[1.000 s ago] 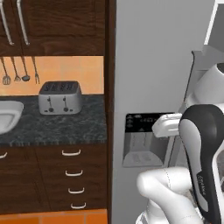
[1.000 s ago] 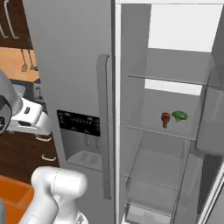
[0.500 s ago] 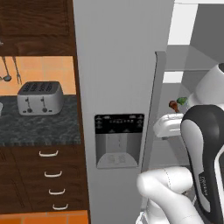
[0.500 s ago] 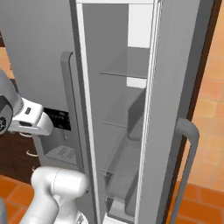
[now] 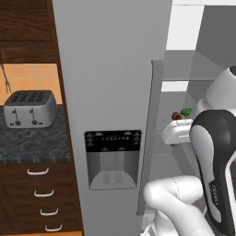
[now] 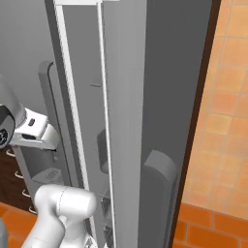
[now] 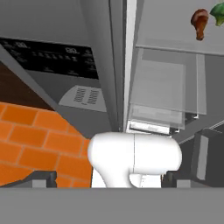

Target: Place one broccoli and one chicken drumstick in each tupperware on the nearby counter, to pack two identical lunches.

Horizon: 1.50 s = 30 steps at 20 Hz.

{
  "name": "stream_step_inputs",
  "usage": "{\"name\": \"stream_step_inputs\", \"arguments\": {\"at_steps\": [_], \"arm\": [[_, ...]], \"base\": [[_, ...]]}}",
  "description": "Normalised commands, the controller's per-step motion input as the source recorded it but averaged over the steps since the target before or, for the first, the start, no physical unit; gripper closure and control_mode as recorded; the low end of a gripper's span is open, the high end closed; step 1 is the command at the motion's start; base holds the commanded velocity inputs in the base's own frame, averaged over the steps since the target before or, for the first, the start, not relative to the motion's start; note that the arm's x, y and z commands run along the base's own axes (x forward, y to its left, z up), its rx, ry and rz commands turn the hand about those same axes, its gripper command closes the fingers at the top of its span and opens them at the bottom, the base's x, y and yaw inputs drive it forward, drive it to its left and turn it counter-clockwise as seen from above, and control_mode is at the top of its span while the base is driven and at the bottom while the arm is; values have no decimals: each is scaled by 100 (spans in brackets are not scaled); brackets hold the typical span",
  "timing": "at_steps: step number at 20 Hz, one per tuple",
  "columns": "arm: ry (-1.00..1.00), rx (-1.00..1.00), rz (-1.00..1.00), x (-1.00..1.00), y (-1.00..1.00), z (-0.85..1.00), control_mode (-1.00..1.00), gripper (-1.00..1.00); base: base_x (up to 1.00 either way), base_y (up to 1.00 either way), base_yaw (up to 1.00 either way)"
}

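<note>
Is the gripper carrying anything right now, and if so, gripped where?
Nothing is held. The gripper is open and empty; the chicken drumstick and broccoli sit on the fridge shelf, away from it.

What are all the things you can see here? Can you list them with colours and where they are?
fridge: one, grey, in the middle, its right door swung open
water dispenser: one, black panel over a grey nook, on the closed fridge door
chicken drumstick: one seen, orange-brown, on a fridge shelf
broccoli: one seen, green, beside the drumstick on the same shelf
toaster: one, silver, on the counter left of the fridge
counter: one, dark speckled, left of the fridge
drawers: dark brown with curved silver handles, under the counter
floor: orange tiles
gripper: one, dark fingertips spread open, holding nothing, in front of the fridge
</note>
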Motion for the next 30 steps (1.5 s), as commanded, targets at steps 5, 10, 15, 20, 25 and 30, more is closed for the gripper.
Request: {"name": "stream_step_inputs", "arguments": {"at_steps": [5, 10, 15, 20, 25, 30], "arm": [[-3, 6, 0, -14, -29, 0, -100, -100], [-3, 28, 0, -8, -100, -9, -100, -100], [2, 2, 0, 51, -84, -15, -100, -100], [0, -13, 0, 73, -53, -34, -100, -100], [0, -10, -25, 99, -18, -31, -100, -100], [-6, 0, -7, 62, -5, -20, -100, -100]], "base": [[-5, -10, 0], [0, 0, 0], [0, 0, 0], [0, 0, 0], [0, 0, 0], [0, 0, 0]]}}
